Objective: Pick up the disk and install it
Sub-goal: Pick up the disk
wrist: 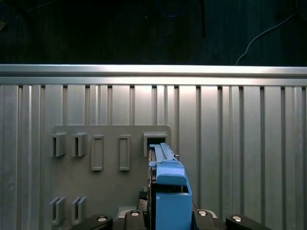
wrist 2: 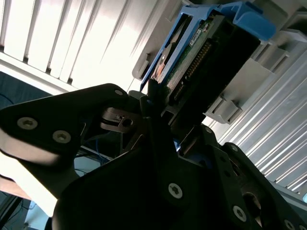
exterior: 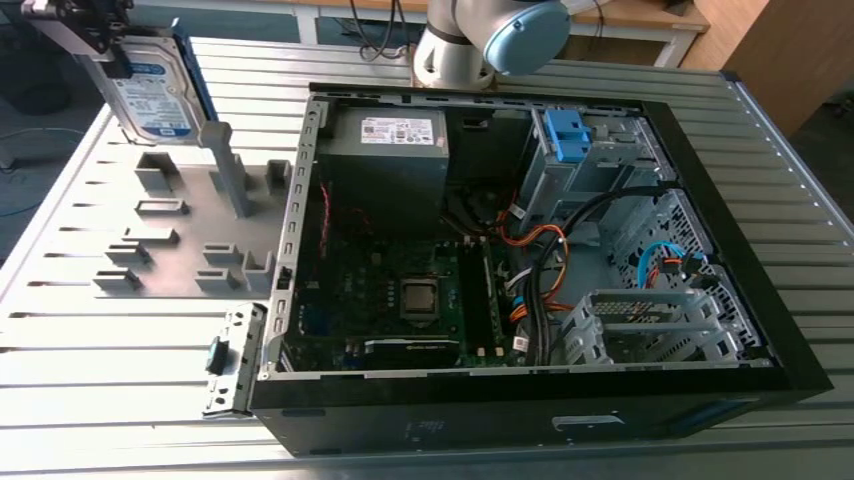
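With gripper (exterior: 112, 52) clamped on the disk (exterior: 154, 95), held upright at upper left of the exterior view over the grey fixture plate (exterior: 174, 255), lift straight and steady, keeping blue bracket (wrist: 170, 191) clear of the slot posts (exterior: 230, 175).

There was one open black computer case (exterior: 534, 420), and all else is placed from it. Under the case lay one ribbed aluminium table (exterior: 120, 445). Beside the case, on the exterior view's left, lay one flat grey plastic holder plate (exterior: 80, 250). In the first wrist view it showed seven raised sockets (wrist: 97, 152). One flat rectangular silver disk (exterior: 154, 95) with a blue plastic bracket hung farther out from the case on that same side. Beyond the case's far wall stood one pale grey and blue robot arm (exterior: 461, 40). Inside the case sat one grey metal box (exterior: 387, 165) with a white sticker, one light-blue plastic clip (exterior: 567, 135) and one square silver processor socket (exterior: 419, 297).
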Controlling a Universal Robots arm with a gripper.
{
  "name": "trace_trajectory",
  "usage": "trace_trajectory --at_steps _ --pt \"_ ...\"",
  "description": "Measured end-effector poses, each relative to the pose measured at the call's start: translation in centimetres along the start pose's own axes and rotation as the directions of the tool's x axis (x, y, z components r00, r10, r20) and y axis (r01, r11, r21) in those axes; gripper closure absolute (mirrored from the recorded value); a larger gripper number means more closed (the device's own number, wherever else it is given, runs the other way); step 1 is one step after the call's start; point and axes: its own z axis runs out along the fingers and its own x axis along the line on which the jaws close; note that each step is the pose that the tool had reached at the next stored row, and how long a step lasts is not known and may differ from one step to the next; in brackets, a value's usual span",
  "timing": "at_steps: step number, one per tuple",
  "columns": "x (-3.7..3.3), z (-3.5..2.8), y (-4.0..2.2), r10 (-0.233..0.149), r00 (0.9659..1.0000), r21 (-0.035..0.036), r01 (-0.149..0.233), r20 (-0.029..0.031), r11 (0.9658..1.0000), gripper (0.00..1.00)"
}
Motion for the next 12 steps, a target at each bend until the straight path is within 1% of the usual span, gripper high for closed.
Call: trace_trajectory --at_steps 12 --pt "-0.02 -0.55 0.00 0.000 1.0000 0.0001 0.000 0.0001 1.0000 0.64"
